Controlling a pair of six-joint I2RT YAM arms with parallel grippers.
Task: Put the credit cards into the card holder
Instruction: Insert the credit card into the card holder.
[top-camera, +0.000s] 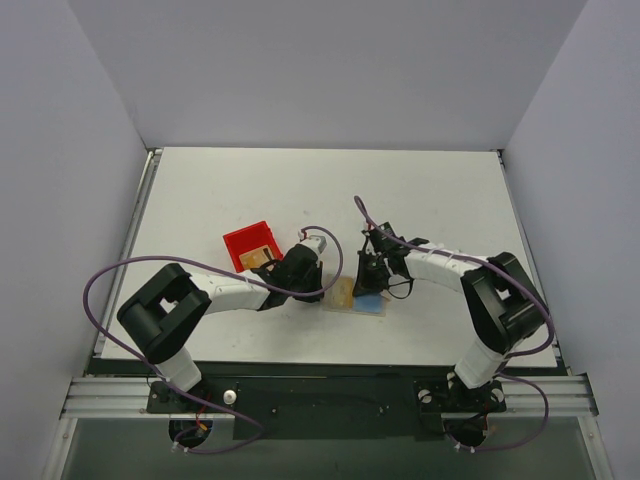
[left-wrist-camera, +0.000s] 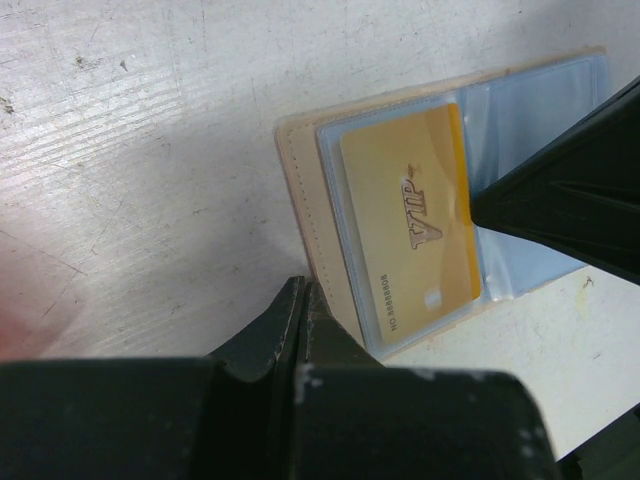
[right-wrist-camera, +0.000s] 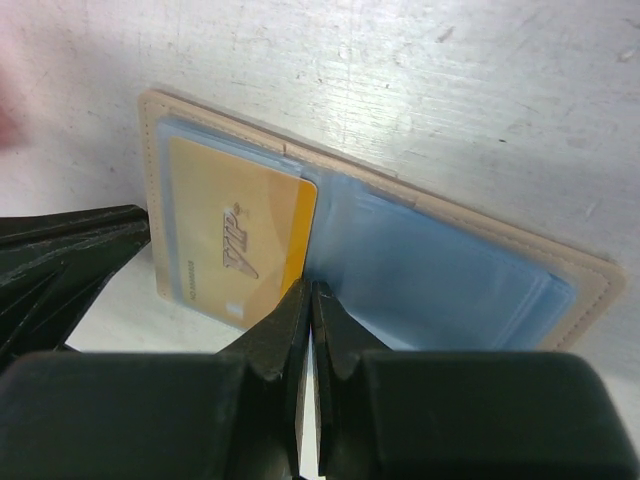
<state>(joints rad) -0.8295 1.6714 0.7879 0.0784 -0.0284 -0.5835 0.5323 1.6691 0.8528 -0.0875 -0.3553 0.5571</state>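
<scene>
Your right gripper (right-wrist-camera: 312, 300) is sitting clenched and empty, its tip at the exposed edge of a gold credit card (right-wrist-camera: 235, 240) that is lying mostly inside a clear pocket of the card holder (right-wrist-camera: 590, 290). That holder is lying open on the white table (top-camera: 420, 190), with your left gripper (left-wrist-camera: 303, 295), also clenched empty, resting by its outer edge.

so the card holder (top-camera: 372, 305) lies opened flat on the table (top-camera: 430, 200), close to the near edge and about midway between the left and right edges. One credit card (left-wrist-camera: 410, 215) sits in the pocket of its left half. The bin (top-camera: 240, 243) is behind and left of the holder, and a second credit card (top-camera: 256, 262) lies in it. The left gripper (left-wrist-camera: 303, 290) is at the holder's left side. The right gripper (right-wrist-camera: 312, 290) is at the fold, just right of the pocketed card.
</scene>
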